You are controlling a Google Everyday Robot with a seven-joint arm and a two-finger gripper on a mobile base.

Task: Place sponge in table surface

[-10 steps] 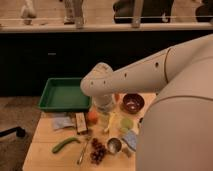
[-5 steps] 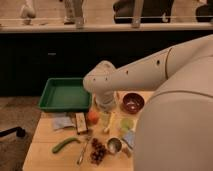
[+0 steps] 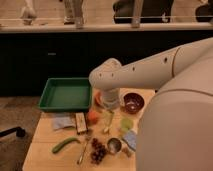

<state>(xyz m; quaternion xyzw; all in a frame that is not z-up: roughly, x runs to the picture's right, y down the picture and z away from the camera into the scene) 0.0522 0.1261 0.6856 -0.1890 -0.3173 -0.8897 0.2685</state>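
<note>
The sponge (image 3: 131, 139), a small blue-grey pad, lies on the table surface (image 3: 42, 152) near the front right, next to a small metal cup (image 3: 114, 145). My own body partly hides it. My gripper (image 3: 107, 121) hangs from the white wrist (image 3: 110, 97) over the middle of the table. It is a little left of and behind the sponge, apart from it. Its pale fingers point down and stand open, with nothing seen between them.
A green tray (image 3: 65, 94) stands at the back left and a dark red bowl (image 3: 133, 102) at the back right. Around the gripper lie an orange fruit (image 3: 93, 116), a light green disc (image 3: 126, 122), a small box (image 3: 81, 122), a grey-blue cloth (image 3: 62, 121), a green vegetable (image 3: 65, 145), grapes (image 3: 98, 150) and a spoon (image 3: 82, 152).
The arm's white wrist has drifted slightly to the right. The things on the table have not moved.
</note>
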